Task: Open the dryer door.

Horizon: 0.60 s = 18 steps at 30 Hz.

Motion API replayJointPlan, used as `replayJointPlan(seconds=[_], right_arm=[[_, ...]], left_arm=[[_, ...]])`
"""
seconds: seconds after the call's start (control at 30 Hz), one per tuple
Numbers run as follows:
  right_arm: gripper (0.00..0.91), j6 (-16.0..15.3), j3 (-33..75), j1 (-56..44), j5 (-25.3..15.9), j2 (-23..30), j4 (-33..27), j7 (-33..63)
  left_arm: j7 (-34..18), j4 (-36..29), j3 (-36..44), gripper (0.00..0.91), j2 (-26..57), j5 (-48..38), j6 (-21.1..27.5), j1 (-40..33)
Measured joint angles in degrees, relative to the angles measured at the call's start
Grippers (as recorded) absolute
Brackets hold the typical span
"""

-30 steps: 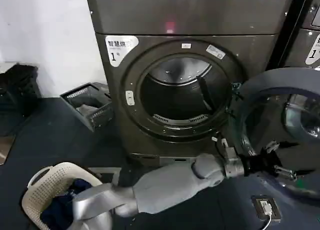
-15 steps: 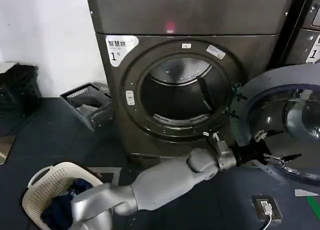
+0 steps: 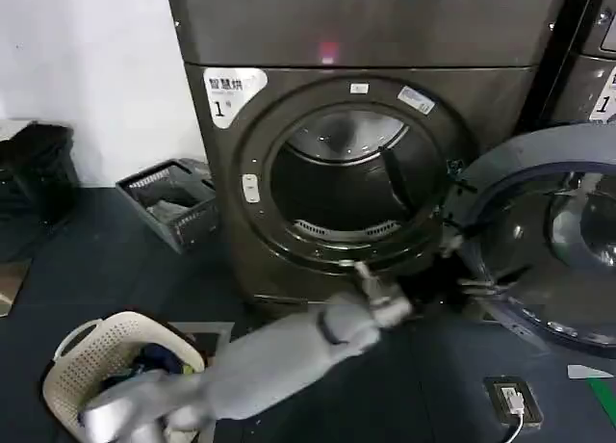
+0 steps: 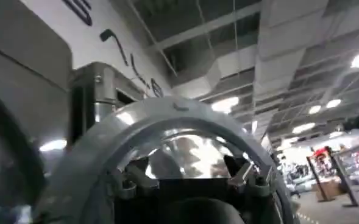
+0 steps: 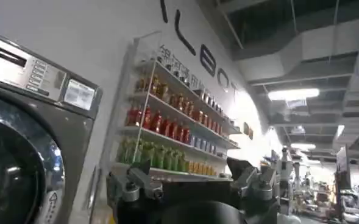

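My left arm showing smooth silver-grey rounded shells, tapering to a paler wrist collar, my tool showing dark fingers with grey bolted knuckles

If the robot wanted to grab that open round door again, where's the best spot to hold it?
Probably the free edge of the dryer door, on the rim opposite its hinge by the drum opening. The door stands swung wide with its grey inner side facing out, so coming from the front, the left gripper could close its fingers over that thin rim.

You can read a "1" on the white sticker of the dark grey-brown metallic dryer; the other labels are illegible.
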Motion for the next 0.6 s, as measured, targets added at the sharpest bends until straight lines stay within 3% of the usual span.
replayJointPlan(seconds=[0.23,0.6], right_arm=[[0.907,0.69,-0.06,1.39,-1.15,-0.21,0.58,0.91],[0.907,0.51,-1.14,5.08,-4.29,-1.47,0.35,1.66]], left_arm=[[0.05,-11.99,-1.5,0.907,14.52,-0.63,4.68,2.7],[4.37,-26.41,-4.31,0.907,41.93,-4.82,10.27,5.22]])
